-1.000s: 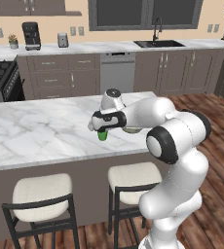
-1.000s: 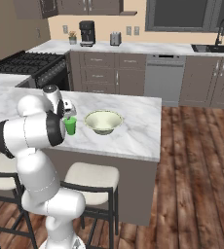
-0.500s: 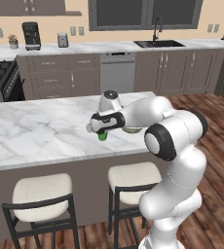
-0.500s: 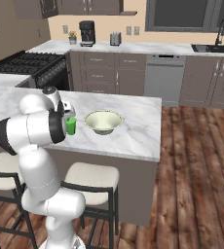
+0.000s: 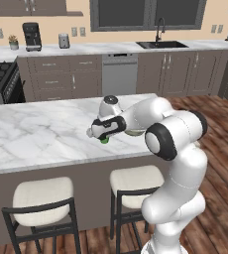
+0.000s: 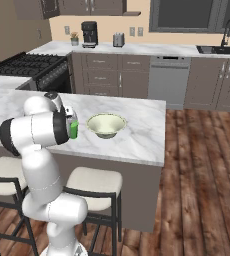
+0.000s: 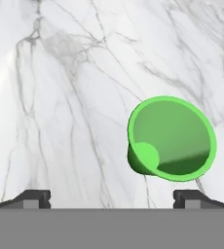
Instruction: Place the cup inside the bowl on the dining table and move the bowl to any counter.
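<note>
You've got the gripper (image 7: 112,197) hanging right over the cup (image 7: 171,139), fingers spread wide with nothing between them, the cup sitting off toward one fingertip (image 7: 194,197). The cup stands upright on the dining table (image 6: 137,137), just beside the bowl (image 6: 106,125), not in it. The bowl sits on that table too, near its stool-side edge.

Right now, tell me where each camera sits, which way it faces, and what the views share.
Left base view: behind the arm's left, facing forward and down over the dining table; arm at right, end effector over the cup.
Right base view: behind-right; arm at left, cup beside the bowl.
Hand view: looks down into the cup; fingertips spread wide.
All share the cup.
</note>
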Tool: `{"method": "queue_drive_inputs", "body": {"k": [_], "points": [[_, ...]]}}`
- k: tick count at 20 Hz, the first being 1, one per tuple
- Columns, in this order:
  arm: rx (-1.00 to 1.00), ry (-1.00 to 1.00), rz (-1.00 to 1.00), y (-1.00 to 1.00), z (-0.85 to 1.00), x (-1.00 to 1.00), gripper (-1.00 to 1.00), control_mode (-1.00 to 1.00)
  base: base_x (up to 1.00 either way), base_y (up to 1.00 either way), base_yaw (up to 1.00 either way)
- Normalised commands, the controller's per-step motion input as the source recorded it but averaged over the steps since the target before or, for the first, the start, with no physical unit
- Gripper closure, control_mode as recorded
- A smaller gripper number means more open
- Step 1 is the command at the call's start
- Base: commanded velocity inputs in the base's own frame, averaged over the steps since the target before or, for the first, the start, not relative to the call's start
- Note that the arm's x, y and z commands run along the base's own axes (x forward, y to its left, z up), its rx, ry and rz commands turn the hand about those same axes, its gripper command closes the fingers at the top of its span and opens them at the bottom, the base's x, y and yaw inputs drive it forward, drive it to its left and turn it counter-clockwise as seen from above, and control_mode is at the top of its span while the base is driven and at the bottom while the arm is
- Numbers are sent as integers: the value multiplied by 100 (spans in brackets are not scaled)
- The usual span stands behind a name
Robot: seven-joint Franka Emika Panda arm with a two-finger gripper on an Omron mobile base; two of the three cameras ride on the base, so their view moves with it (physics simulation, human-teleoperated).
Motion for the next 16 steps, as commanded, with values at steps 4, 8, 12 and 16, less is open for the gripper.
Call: {"method": "queue_drive_inputs", "body": {"k": [4, 8, 12, 16], "points": [[-3, 0, 0, 5, -11, 17, -100, -100, 0, 0, 0], [-2, 0, 0, 0, -3, 14, -100, -100, 0, 0, 0], [-1, 0, 0, 0, -1, 18, -100, -100, 0, 0, 0], [-2, 1, 0, 3, -2, 10, -100, -100, 0, 0, 0]]}}
